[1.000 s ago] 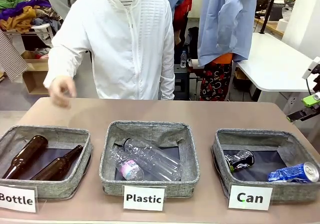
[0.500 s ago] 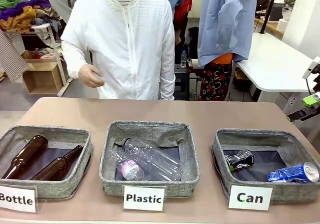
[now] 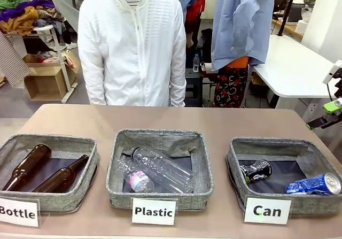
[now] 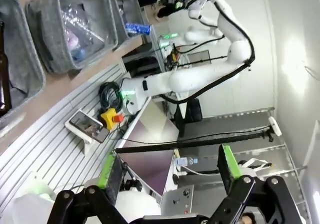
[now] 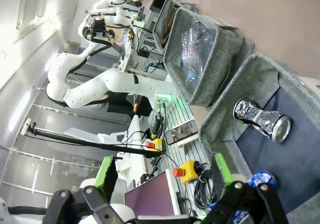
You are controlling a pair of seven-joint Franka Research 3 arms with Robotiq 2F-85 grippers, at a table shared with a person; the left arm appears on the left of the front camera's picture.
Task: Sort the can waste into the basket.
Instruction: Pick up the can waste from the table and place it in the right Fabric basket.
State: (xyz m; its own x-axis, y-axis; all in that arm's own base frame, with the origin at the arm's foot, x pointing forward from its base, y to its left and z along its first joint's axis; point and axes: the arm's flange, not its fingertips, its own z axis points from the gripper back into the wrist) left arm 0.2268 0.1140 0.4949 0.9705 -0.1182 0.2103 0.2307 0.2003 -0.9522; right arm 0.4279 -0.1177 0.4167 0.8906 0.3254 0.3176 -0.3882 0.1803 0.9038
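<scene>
Both pieces of can waste lie inside the basket [image 3: 235, 161] carded "Can" at the table's right. The crushed dark can [image 3: 256, 170] rests near its left wall, and the blue can [image 3: 315, 184] lies on its side in the front right corner. In the right wrist view the crushed can [image 5: 262, 120] and a bit of the blue can [image 5: 260, 177] show on the basket's [image 5: 235, 83] dark floor. My right gripper [image 3: 327, 115] hangs open off the table's right edge, above and beyond the basket, holding nothing. Seen from its wrist, my left gripper [image 4: 167, 176] stands open and empty, far from the baskets.
A middle basket [image 3: 115, 164] carded "Plastic" holds clear bottles. A left basket [image 3: 93, 161] carded "Bottle" holds two brown bottles. A person in a white jacket [image 3: 133, 46] stands at the far edge. Bare tabletop [image 3: 160, 118] runs behind the baskets.
The person's hand has drawn back from over the table's far left edge to their side. The cans and my right gripper have not moved.
</scene>
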